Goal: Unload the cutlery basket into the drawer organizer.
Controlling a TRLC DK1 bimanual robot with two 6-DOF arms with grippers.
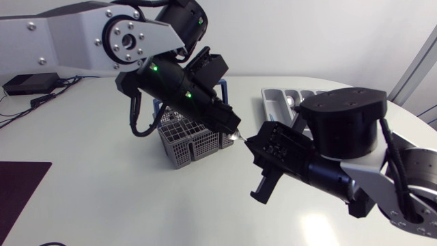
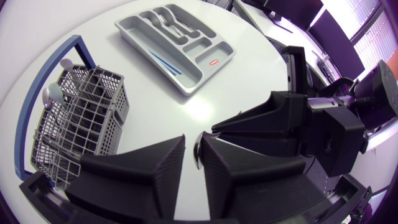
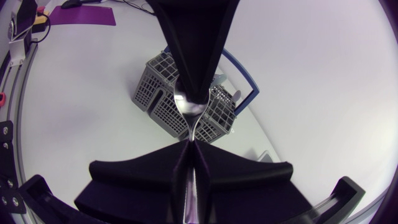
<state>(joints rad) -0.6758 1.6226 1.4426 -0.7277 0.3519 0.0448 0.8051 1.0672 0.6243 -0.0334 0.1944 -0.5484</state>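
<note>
Mid-air handover just right of the basket (image 1: 188,145), between it and the organizer (image 1: 265,102) at far right. Pinches the spoon (image 3: 189,109) from both ends: left gripper (image 2: 194,148) pressed on the bowl, right gripper (image 3: 189,148) pressed on the handle. Risks a bent or dropped spoon if pulled while both clamp, or if let go with a weak grip on the slim handle. Shows the handle grip only from the right wrist. Shows the organizer's cutlery best from the left wrist.
</note>
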